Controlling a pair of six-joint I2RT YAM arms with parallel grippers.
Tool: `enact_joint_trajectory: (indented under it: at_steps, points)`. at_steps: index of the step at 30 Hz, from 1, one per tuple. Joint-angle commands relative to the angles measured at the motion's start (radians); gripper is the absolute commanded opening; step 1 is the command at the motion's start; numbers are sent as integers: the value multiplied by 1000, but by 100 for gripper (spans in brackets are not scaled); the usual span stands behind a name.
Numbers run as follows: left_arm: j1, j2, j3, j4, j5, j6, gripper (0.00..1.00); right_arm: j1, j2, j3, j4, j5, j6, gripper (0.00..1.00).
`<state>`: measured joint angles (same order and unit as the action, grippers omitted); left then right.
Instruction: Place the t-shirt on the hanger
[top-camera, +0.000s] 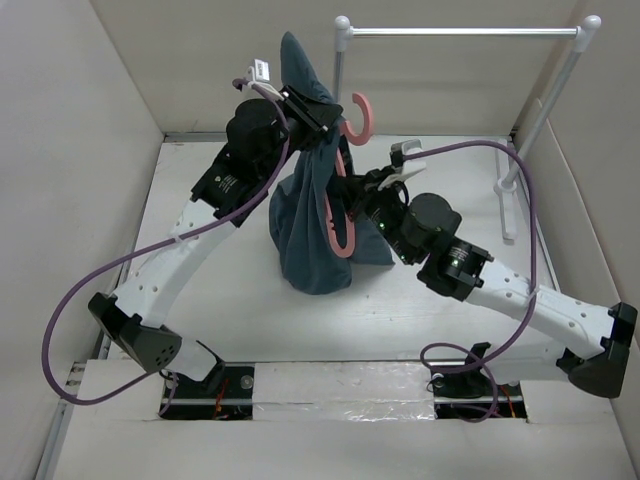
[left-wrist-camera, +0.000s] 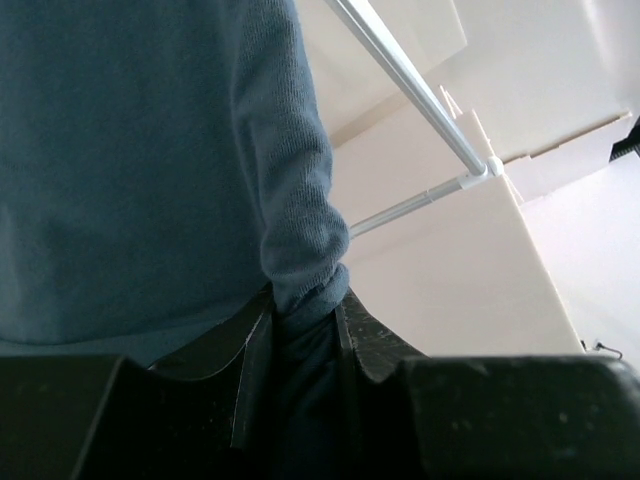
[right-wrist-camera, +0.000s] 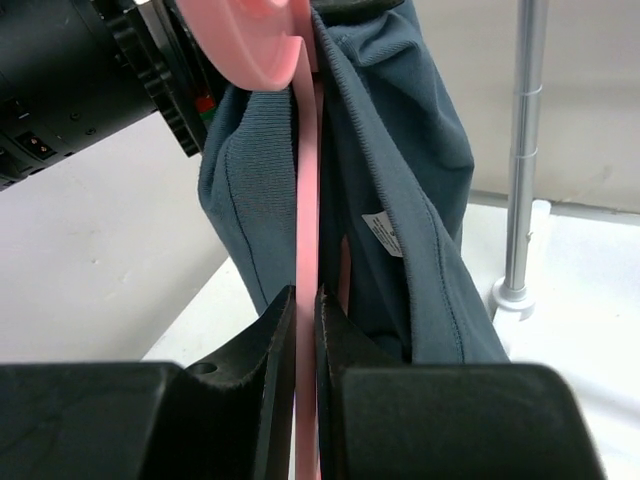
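Observation:
The dark teal-blue t-shirt (top-camera: 305, 225) hangs in the air over the middle of the table, bunched. My left gripper (top-camera: 312, 112) is shut on a fold of the t-shirt (left-wrist-camera: 140, 170) near its top and holds it up. The salmon-pink hanger (top-camera: 345, 215) stands on end, partly inside the shirt, with its hook (top-camera: 362, 115) at the top. My right gripper (top-camera: 350, 190) is shut on the hanger's thin bar (right-wrist-camera: 307, 220). In the right wrist view the shirt's neck opening with its light label (right-wrist-camera: 382, 232) lies beside the bar.
A white metal rail (top-camera: 460, 32) on two posts stands at the back right, its base (top-camera: 508, 205) on the table. It also shows in the left wrist view (left-wrist-camera: 405, 75). White walls enclose the table on the left, back and right.

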<state>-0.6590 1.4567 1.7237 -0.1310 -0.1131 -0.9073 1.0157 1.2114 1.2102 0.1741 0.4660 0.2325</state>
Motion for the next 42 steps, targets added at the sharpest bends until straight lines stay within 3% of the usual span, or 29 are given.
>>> enact_joint_trajectory:
  at_steps: [1,2,3,5,7,10,11,12,13,14,18,20,21,23,31,33,35,36,37,39,42]
  points:
    - [-17,-58,-26,42,53,5,0,-14,-73,0,91,-41,62,4]
    - [-17,-62,-29,45,55,4,0,-14,-99,-9,76,-55,94,12]
    - [-17,-70,-30,48,56,1,0,-28,-116,-26,35,-99,114,30]
    - [-17,-75,-30,57,69,-4,0,-55,-172,-44,-11,-153,158,54]
    - [-17,-84,-30,67,76,-13,0,-83,-213,-75,-88,-204,177,64]
    - [-5,-90,-33,85,142,-41,0,-130,-311,-151,-163,-233,197,67]
    - [-5,-90,-33,87,150,-47,0,-146,-331,-178,-171,-242,203,63]
    - [4,-90,-33,90,154,-51,0,-164,-349,-202,-203,-259,205,21]
    - [4,-96,-38,97,158,-59,0,-184,-361,-222,-217,-300,208,5]
    - [4,-99,-39,99,161,-64,0,-221,-357,-250,-232,-326,208,0]
    - [4,-102,-46,111,168,-74,0,-247,-303,-258,-329,-409,182,2]
    - [4,-111,-52,111,164,-79,0,-247,-296,-265,-321,-423,153,24]
    - [4,-114,-56,116,162,-82,0,-247,-293,-271,-321,-434,143,44]
    - [4,-121,-65,119,162,-87,0,-261,-254,-259,-341,-458,122,55]
    - [4,-133,-88,123,170,-105,0,-279,-128,-183,-360,-443,76,57]
    - [4,-134,-90,123,170,-108,0,-279,-107,-167,-355,-443,70,52]
    - [4,-136,-93,123,164,-113,0,-279,-82,-152,-363,-454,68,31]
    - [4,-139,-95,149,161,-113,0,-267,-78,-150,-364,-454,70,15]
    - [4,-139,-99,162,153,-113,0,-267,-78,-152,-366,-451,74,9]
    - [13,-141,-105,194,144,-123,0,-243,-90,-169,-367,-449,93,0]
    - [13,-133,-125,286,124,-151,0,-230,-118,-219,-398,-458,123,0]
